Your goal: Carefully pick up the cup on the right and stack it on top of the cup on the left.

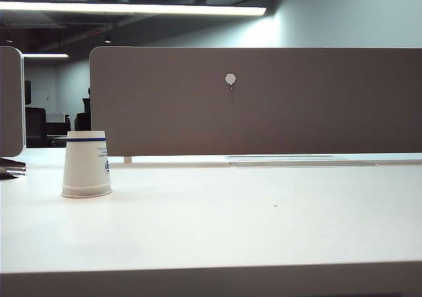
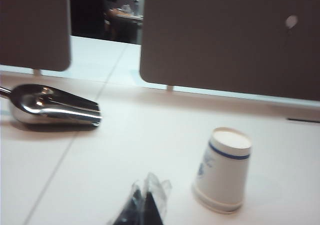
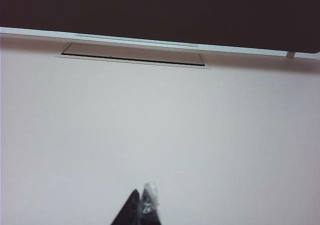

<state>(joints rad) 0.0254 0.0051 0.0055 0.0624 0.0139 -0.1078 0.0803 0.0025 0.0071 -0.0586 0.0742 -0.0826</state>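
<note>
One paper cup [image 1: 86, 164] upside down on counter [image 1: 264, 224], far left; no second cup in sight. Looks light, thin-walled, crushable, so I'd pinch sidewall gently. Blue band and blue print, unreadable. My left claw [image 2: 144, 205] clenched, empty, near cup; right claw [image 3: 140, 207] clenched over bare counter.

White cup [image 1: 86, 164], blue band near upturned base, blue print on side. White table [image 1: 264, 218]. Grey-brown divider panel [image 1: 297, 102]. Shiny silver scoop [image 2: 50, 105]. Left gripper [image 2: 142, 207], right gripper [image 3: 140, 210]: black jaws, clear wrap.
</note>
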